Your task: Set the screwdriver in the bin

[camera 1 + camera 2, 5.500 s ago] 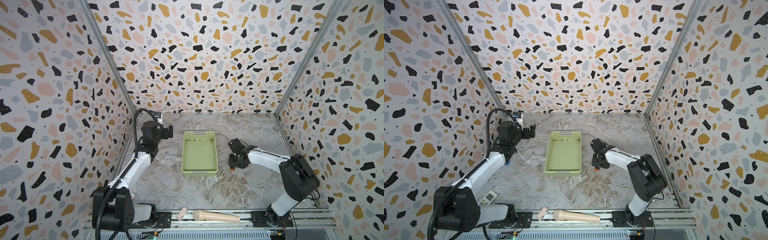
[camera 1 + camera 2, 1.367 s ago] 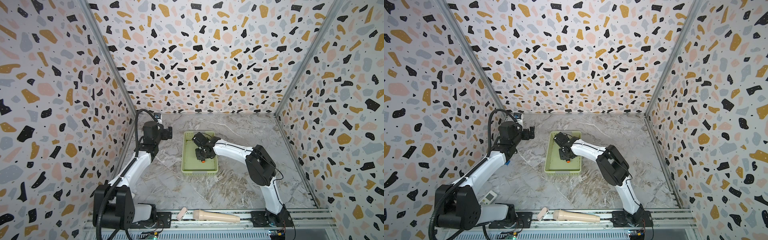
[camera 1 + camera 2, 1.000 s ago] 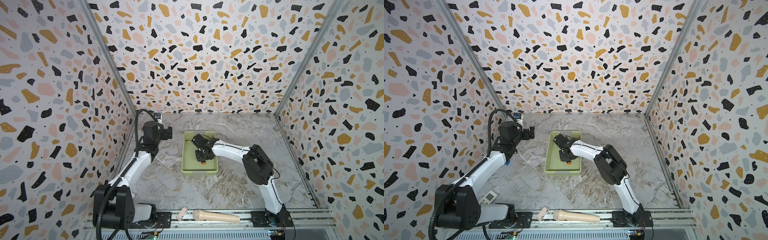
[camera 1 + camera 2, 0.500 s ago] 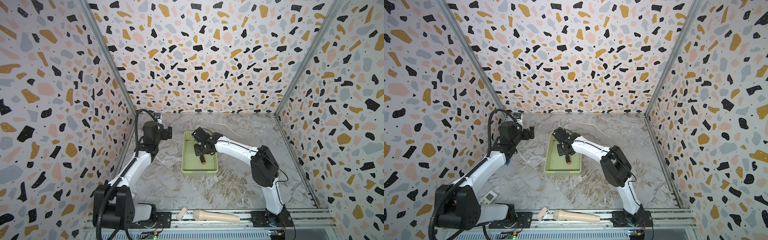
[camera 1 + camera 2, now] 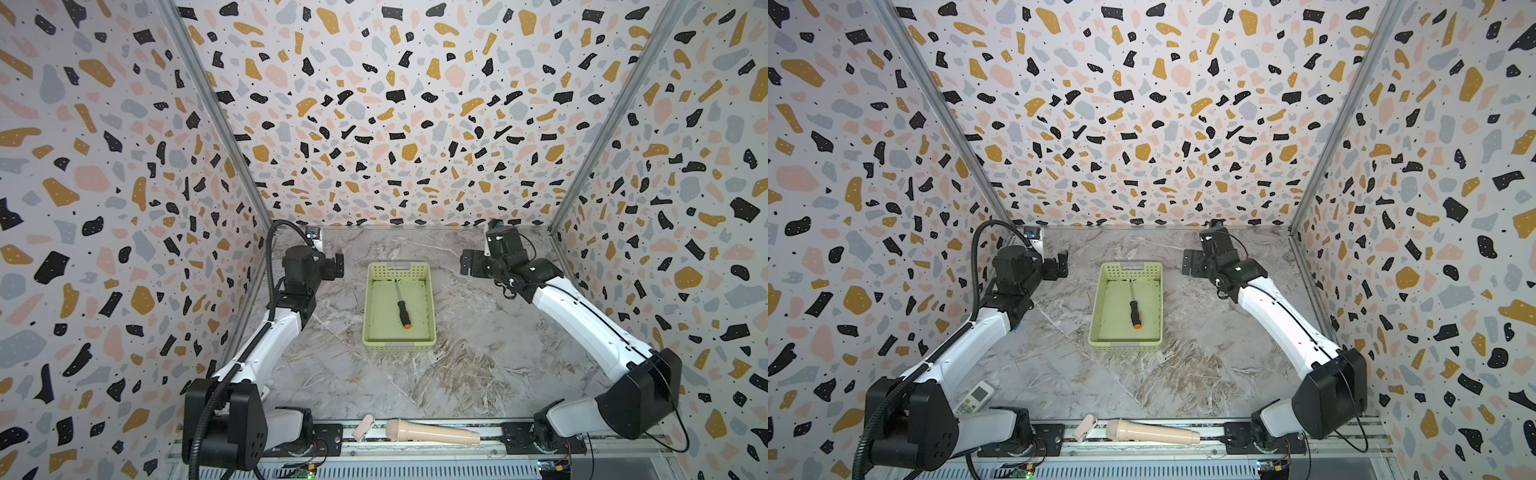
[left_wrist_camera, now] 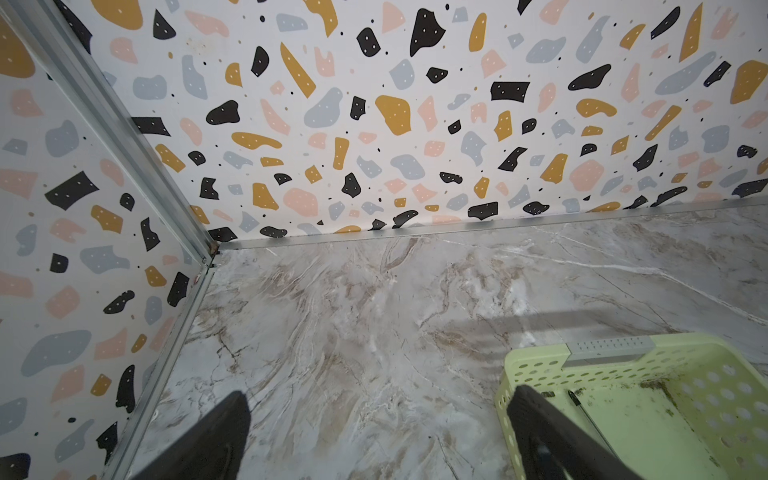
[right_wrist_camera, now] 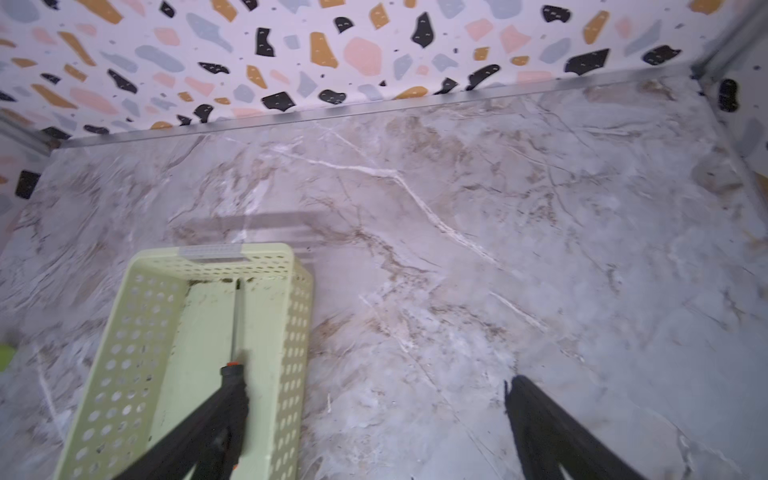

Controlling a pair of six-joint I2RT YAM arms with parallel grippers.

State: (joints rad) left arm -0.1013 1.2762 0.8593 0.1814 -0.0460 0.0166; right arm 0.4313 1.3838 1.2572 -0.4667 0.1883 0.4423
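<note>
screwdriver (image 5: 401, 306) in bin (image 5: 399, 271), shaft toward frame top | right gripper (image 5: 467, 264) spread, empty, upper-right of it | left gripper (image 5: 338, 266) spread, upper-left

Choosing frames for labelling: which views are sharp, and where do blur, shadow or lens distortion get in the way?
Both top views: sharp, evenly lit, the screwdriver crisp in the bin; wide lens makes the walls splay. Right wrist view: soft and smeared, worst at the edges. Left wrist view: clearer, a faint striped shadow on the table beside the bin.

The screwdriver (image 5: 401, 306) lies in the bin (image 5: 432, 307).
</note>
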